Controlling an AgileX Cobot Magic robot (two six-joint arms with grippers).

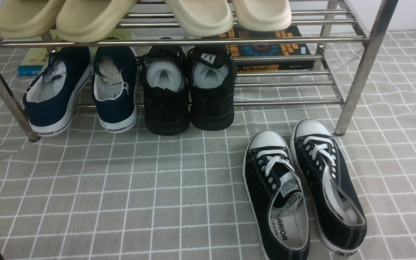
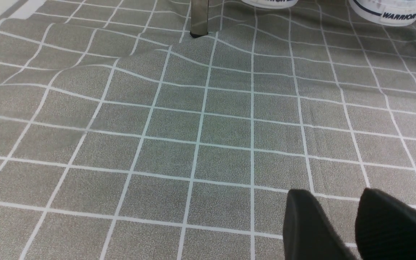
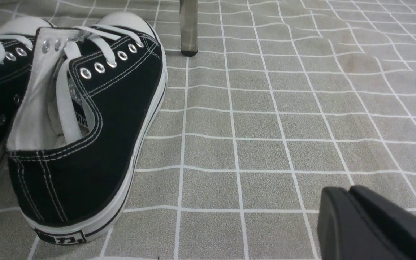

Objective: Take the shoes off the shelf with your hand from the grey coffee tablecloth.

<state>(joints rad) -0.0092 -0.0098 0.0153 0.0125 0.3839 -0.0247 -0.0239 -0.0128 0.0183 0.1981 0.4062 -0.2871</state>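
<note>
The black canvas shoes (image 1: 302, 187) with white laces and toe caps lie side by side on the grey coffee tablecloth (image 1: 121, 187), in front of the shelf's right leg, toes toward it. One shoe (image 3: 85, 137) shows heel-on in the right wrist view. The steel shelf (image 1: 359, 68) stands behind. My left gripper (image 2: 332, 196) is open and empty above bare cloth. My right gripper (image 3: 341, 193) is shut and empty, low over the cloth, apart from the shoe. Only the tip of my left gripper shows in the front view.
On the shelf's lower tier sit a navy pair (image 1: 81, 90) and an all-black mesh pair (image 1: 190, 90). Beige slippers (image 1: 139, 16) lie on the top tier. Books (image 1: 273, 50) lie under the shelf. A shelf leg (image 2: 199, 18) shows in the left wrist view, another leg (image 3: 189, 27) in the right.
</note>
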